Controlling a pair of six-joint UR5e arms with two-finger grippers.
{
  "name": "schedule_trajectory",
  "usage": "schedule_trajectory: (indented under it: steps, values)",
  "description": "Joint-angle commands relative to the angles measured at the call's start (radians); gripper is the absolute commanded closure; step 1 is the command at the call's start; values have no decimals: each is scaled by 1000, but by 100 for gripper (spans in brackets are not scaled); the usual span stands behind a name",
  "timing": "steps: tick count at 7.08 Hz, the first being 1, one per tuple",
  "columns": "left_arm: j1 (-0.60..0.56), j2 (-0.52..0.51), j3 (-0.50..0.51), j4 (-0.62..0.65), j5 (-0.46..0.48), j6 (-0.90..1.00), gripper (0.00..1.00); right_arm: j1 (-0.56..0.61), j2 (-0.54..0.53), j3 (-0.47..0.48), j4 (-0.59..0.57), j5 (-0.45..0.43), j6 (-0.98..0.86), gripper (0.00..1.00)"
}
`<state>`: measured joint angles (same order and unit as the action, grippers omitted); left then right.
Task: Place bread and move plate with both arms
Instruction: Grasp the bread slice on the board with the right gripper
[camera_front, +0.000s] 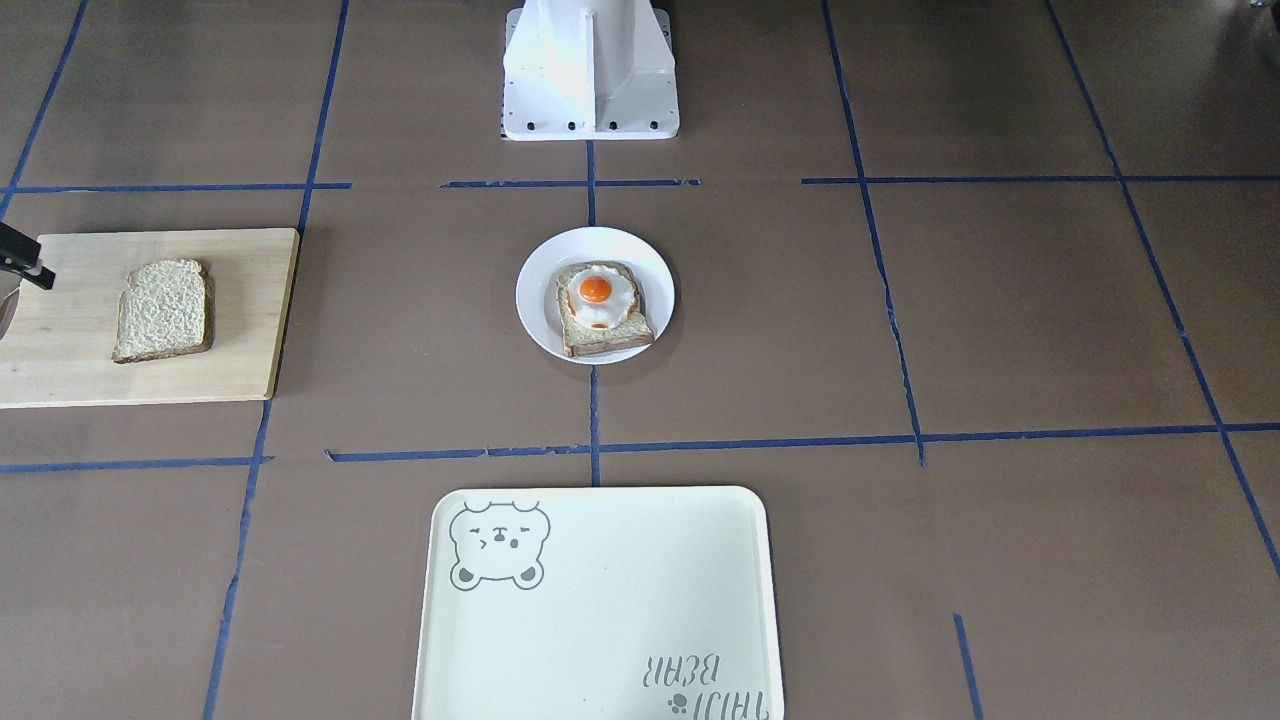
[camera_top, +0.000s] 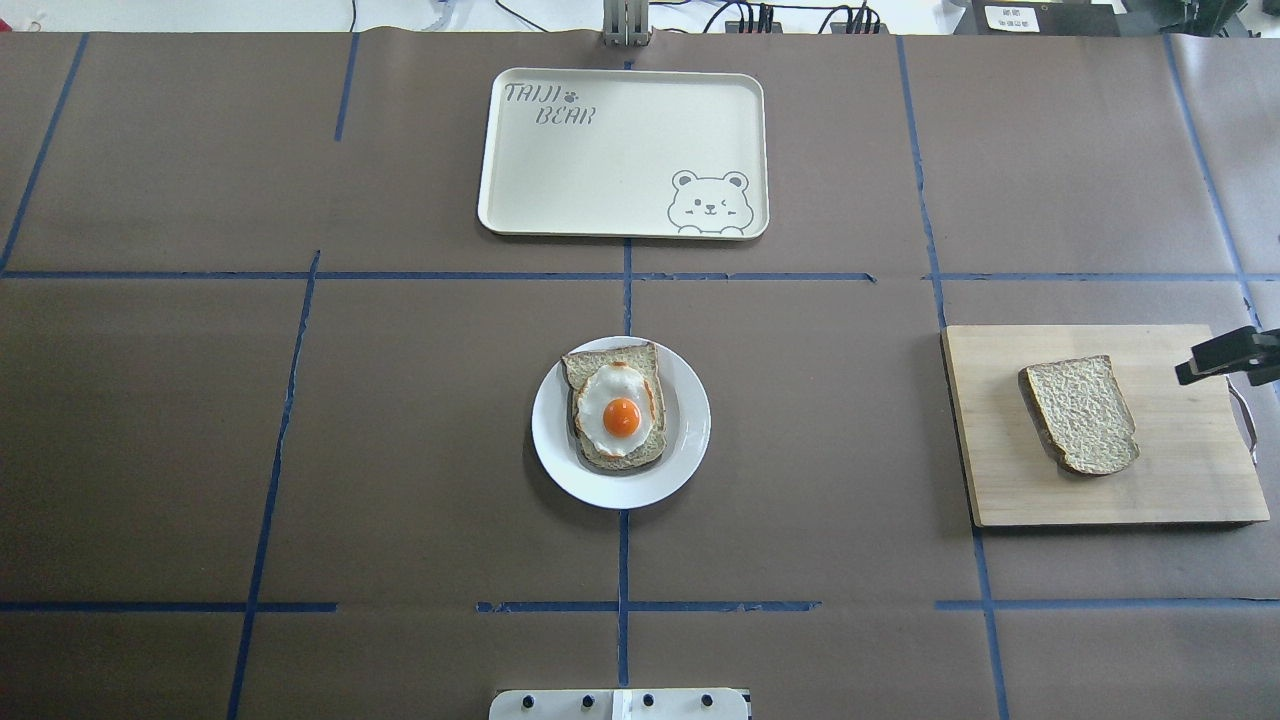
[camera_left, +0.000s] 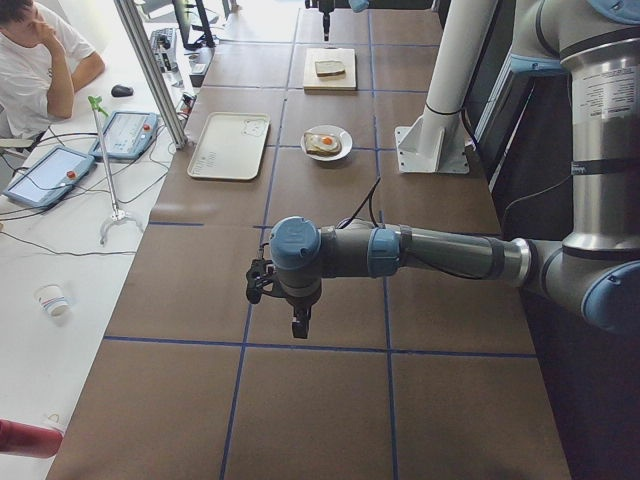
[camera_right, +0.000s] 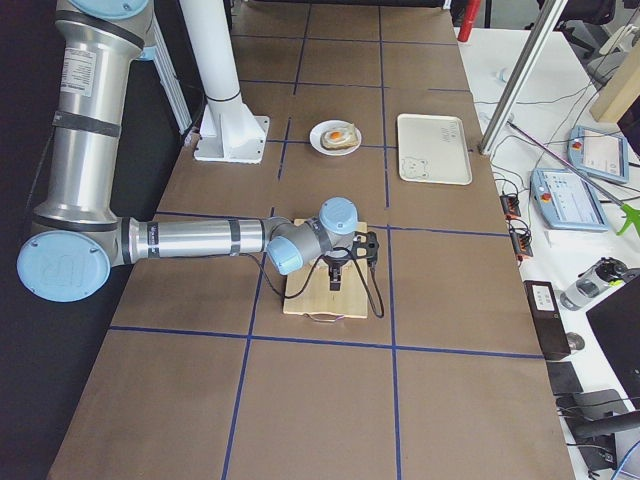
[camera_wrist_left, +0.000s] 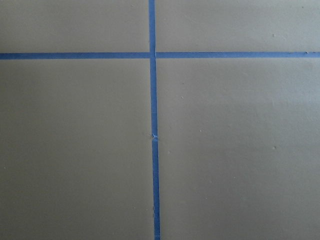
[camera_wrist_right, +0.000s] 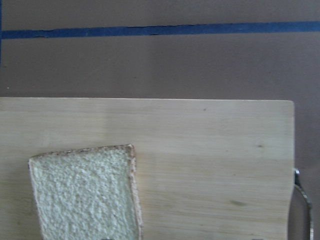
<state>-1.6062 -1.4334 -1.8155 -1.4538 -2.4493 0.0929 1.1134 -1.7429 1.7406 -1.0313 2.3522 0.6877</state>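
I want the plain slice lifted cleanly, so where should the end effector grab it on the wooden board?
Probably pinch the bread across its two straight side crusts, coming straight down from above: it lies flat on the cutting board, leaving only thin edges exposed.

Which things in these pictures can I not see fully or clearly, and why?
- Right gripper: cut off by the overhead view's right edge; it is open.
- Left gripper: only in the left side view, small; its state is unclear.
- Bread: its lower part is cut by the right wrist view's bottom edge.
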Motion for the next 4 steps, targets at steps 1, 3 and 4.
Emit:
schedule_trajectory:
  steps: [1,3,4]
  values:
    - [0,1,27,-60,1,-5,0,-116,28,-33,129,-69,208,10]
    - [0,1,28,-62,1,-4,0,-135,58,-132,209,-85,214,12]
    - [0,1,28,-63,0,-5,0,-148,72,-172,227,-85,214,14]
